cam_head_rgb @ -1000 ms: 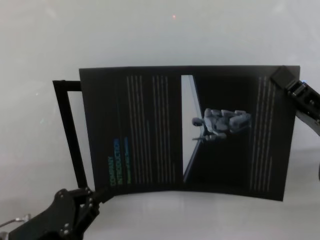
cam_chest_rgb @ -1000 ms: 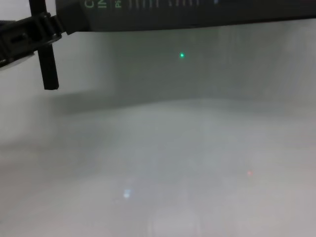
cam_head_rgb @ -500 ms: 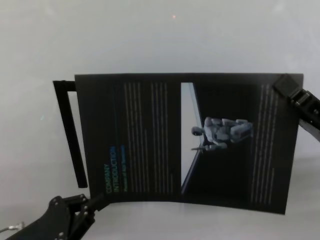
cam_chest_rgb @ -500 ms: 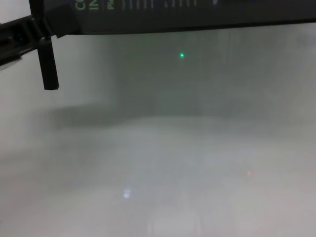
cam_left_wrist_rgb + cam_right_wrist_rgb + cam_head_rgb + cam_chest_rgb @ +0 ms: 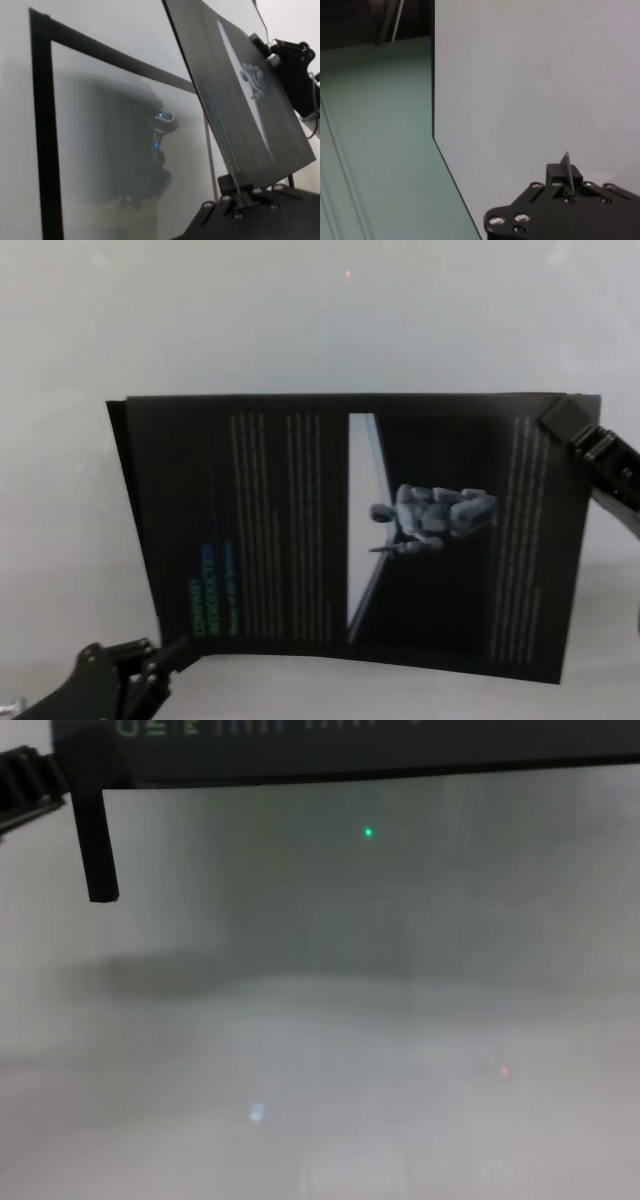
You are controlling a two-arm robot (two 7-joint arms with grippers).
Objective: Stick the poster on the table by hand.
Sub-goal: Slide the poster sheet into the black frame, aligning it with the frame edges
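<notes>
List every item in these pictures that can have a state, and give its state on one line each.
Poster: held off the table, tilted, gripped at two corners, not yet stuck down.
Left gripper: shut on the poster's near left corner.
Right gripper: shut on the poster's far right corner.
Black frame: lying flat on the table, partly hidden under the poster.
Table: bare around the poster.
</notes>
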